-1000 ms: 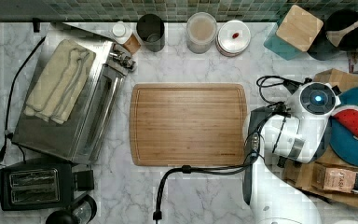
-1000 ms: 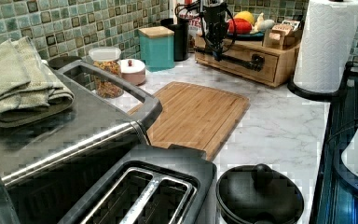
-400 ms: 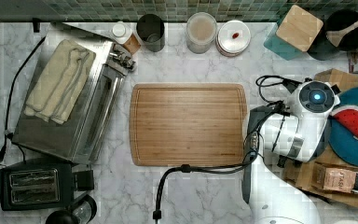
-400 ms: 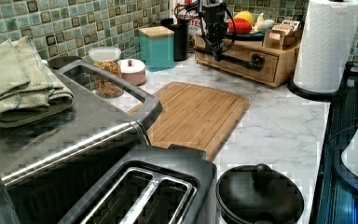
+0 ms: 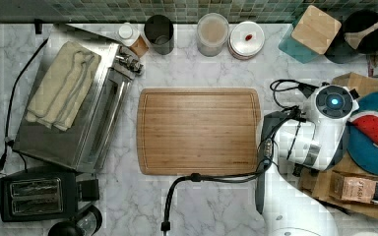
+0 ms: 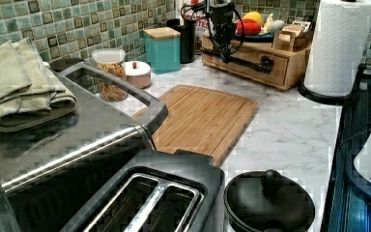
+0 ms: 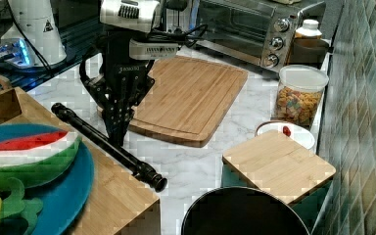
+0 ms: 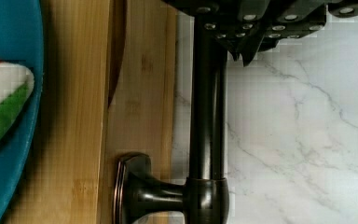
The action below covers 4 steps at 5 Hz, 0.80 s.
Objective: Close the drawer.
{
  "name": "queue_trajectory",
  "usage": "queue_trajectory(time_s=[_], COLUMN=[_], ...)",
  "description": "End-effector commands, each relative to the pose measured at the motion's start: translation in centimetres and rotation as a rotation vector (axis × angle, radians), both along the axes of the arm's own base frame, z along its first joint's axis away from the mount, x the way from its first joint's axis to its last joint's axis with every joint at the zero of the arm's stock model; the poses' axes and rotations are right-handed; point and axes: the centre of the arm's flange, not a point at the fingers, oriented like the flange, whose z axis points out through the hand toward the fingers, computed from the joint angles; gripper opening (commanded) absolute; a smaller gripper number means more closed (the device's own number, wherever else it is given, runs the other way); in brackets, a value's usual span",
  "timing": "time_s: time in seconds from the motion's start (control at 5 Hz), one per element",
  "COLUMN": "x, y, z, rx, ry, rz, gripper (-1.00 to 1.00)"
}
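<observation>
The drawer (image 8: 140,93) sits in the light-wood stand (image 6: 290,72), its front almost flush under the top panel, with a thin dark gap beside the panel edge. Its dark bar handle (image 8: 208,116) runs along the front and also shows as the handle (image 7: 107,144) and the handle (image 6: 241,59). My gripper (image 7: 116,134) points down at the counter side of the handle, fingers together, touching the bar without gripping it. The gripper (image 8: 246,51) tips lie against the bar's outer side. From above, the white arm (image 5: 320,128) covers the handle.
A blue plate (image 5: 374,157) with toy fruit rests on the stand's top. The cutting board (image 5: 199,130) lies on the marble beside the arm. A paper towel roll (image 6: 338,43) stands by the stand's end. The toaster oven (image 5: 74,108), canisters and jars line the far sides.
</observation>
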Motion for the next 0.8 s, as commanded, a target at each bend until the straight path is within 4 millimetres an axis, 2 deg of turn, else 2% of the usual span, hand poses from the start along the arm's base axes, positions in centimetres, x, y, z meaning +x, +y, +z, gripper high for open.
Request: queue_trajectory(time_s=[0.2,0.8], x=[-8.86,-8.86], y=[-14.49,-14.49], z=[4.14,4.12], rx=[-0.098,-0.098], ry=[0.028,0.028], rz=[-0.261,-0.260], gripper=[-1.00,-1.00])
